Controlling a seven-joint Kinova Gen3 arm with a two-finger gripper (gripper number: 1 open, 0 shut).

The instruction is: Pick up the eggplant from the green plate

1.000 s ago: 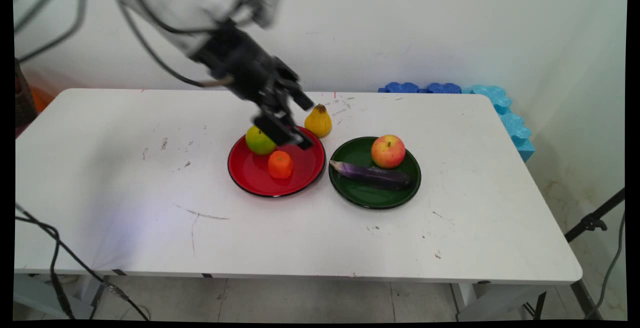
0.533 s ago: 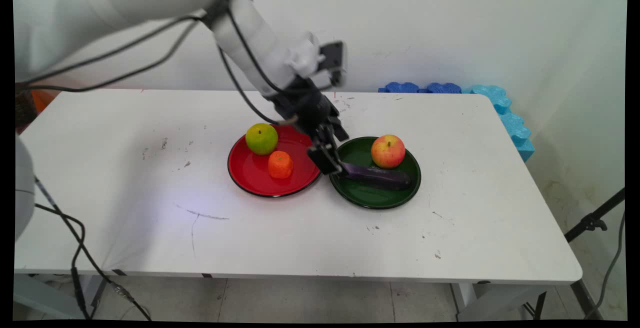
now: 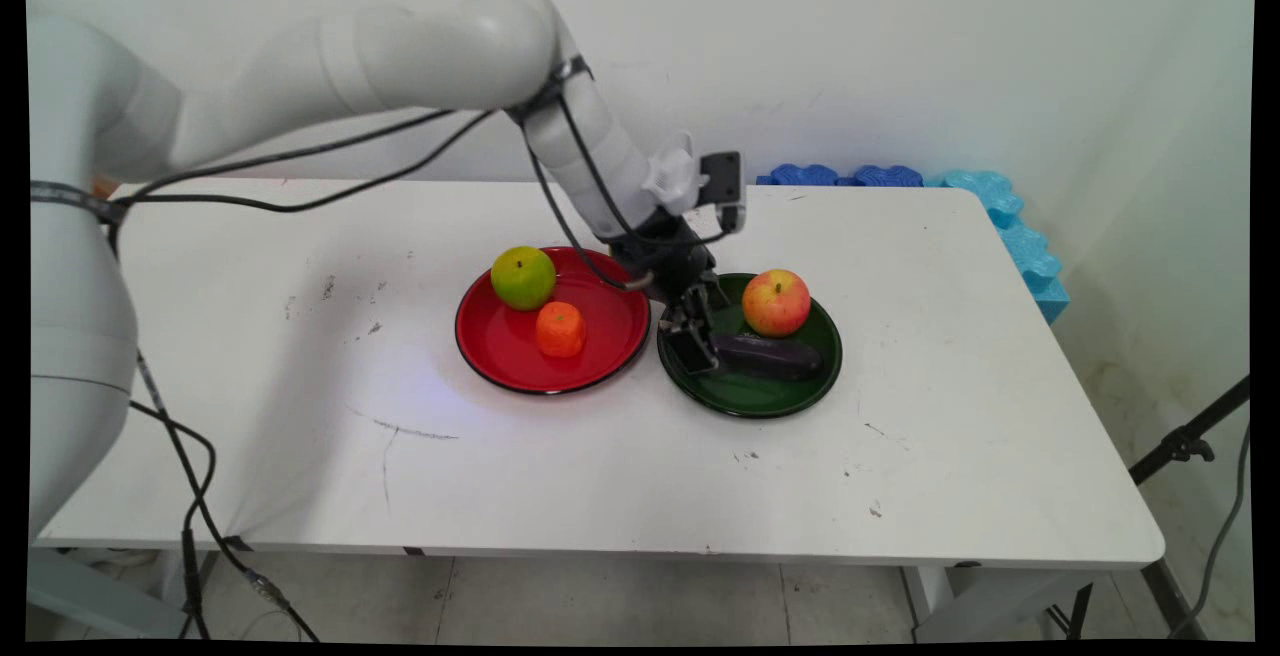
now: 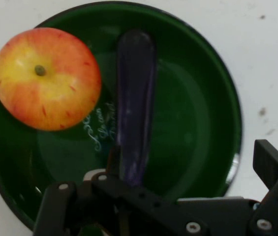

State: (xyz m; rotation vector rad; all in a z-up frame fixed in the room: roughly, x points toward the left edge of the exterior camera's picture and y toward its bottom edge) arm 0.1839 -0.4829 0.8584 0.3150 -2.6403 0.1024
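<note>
- The gripper (image 3: 700, 341) is positioned low over the left part of the green plate (image 3: 750, 398), at the left end of the eggplant (image 3: 768, 356).
- The gripper fingers are spread apart. In the hand view, one finger (image 4: 269, 164) is seen well to one side of the eggplant (image 4: 135, 98) and the other side of the linkage on the opposite side; nothing is pinched between them.
- The eggplant is laid lengthwise across the middle of the green plate (image 4: 202, 123), with its end reaching the gripper (image 4: 178, 196) linkage. Contact cannot be determined.
- A red-yellow apple (image 3: 776, 302) is placed on the far part of the green plate, just beside the eggplant.
- A red plate (image 3: 510, 361) is located just left of the green plate on the table (image 3: 300, 416). Whether the two rims touch cannot be determined.
- A green apple (image 3: 523, 277) is placed on the far left part of the red plate, and a tangerine (image 3: 561, 328) near its centre.
- Blue foam pieces (image 3: 1000, 211) are stacked at the far right edge of the table, against the wall.
</note>
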